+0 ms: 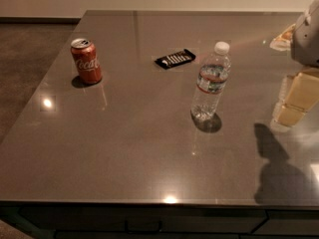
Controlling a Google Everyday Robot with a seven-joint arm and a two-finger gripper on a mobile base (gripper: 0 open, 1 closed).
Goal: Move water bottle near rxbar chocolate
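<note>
The water bottle (211,81) stands upright right of the table's middle; it is clear, with a white cap and a red, white and blue label band. The rxbar chocolate (175,59), a flat black bar with white lettering, lies a little behind and to the left of the bottle, apart from it. My gripper (295,102) is at the right edge of the view, to the right of the bottle and clear of it, holding nothing that I can see. Part of the gripper is cut off by the frame edge.
A red Coca-Cola can (86,61) stands upright at the left of the grey table (124,143). The gripper's other finger is at the far right, partly behind the arm. The table's front edge runs along the bottom; floor lies beyond its left edge.
</note>
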